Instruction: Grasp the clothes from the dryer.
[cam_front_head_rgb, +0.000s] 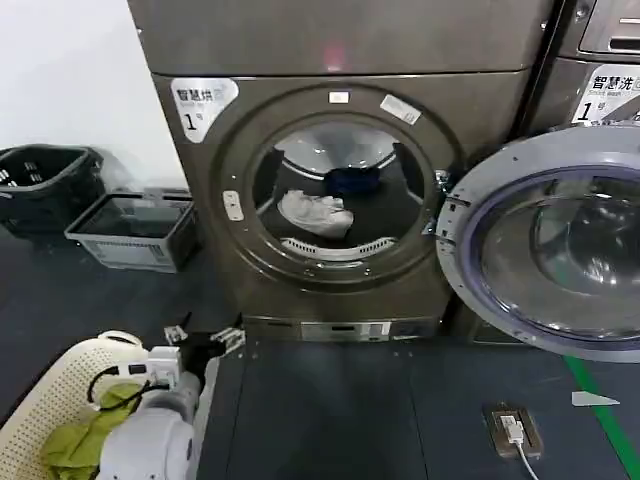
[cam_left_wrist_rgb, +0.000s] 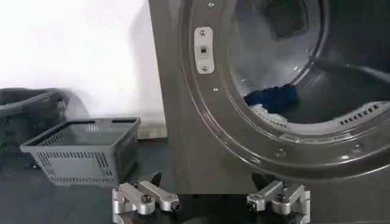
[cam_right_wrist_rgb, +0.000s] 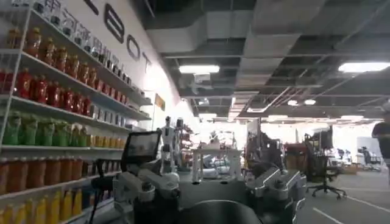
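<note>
Dryer (cam_front_head_rgb: 330, 190) casing just ahead of the left gripper (cam_front_head_rgb: 205, 338) is showing as brushed bronze-grey metal with a soft sheen; its porthole ring (cam_left_wrist_rgb: 207, 115) is looking smoother and glossier. Drum wall behind is gleaming like polished steel. Inside, the pale garment (cam_front_head_rgb: 316, 213) is reading as soft, matt, crumpled cloth, the dark blue one (cam_left_wrist_rgb: 273, 97) likewise. Left gripper fingers (cam_left_wrist_rgb: 146, 198) are looking like bare satin metal. Off to that gripper's left, a grey basket (cam_left_wrist_rgb: 85, 149) is appearing as matt slotted plastic.
</note>
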